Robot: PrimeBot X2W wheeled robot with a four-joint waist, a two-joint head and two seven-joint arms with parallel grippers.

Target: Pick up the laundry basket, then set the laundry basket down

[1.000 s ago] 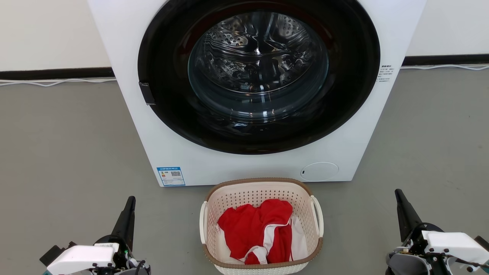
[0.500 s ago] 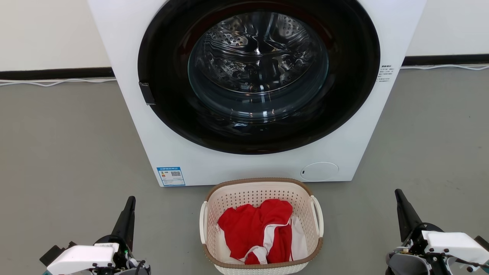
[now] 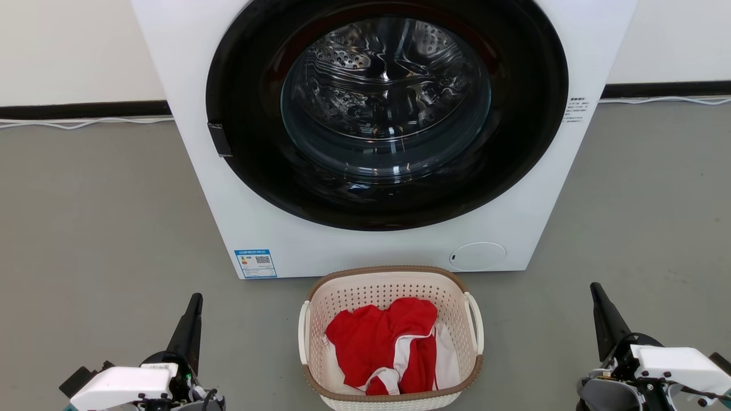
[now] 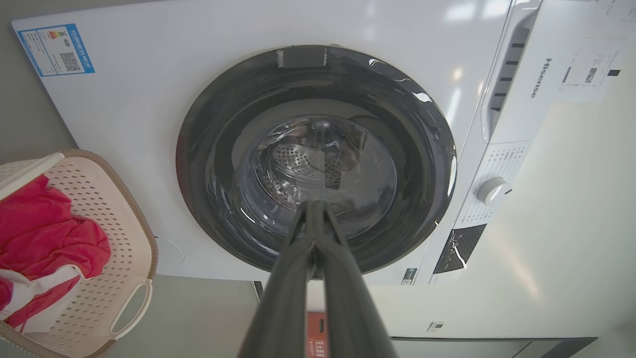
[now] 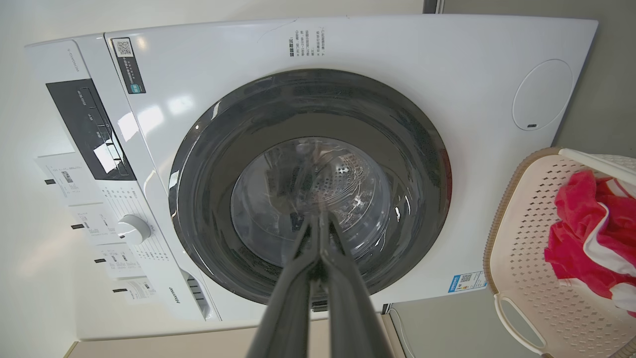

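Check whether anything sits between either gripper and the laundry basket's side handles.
Nothing visible does. The laundry basket sits on the grey floor between the left gripper and right gripper, with only floor on either side. The washing machine stands behind it, out of both paths.

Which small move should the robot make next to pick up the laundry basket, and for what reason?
Probably bring the left gripper and right gripper inward, opening them, toward the left handle and right handle. Both grippers are shut and stand apart from the laundry basket, which rests untouched on the floor.
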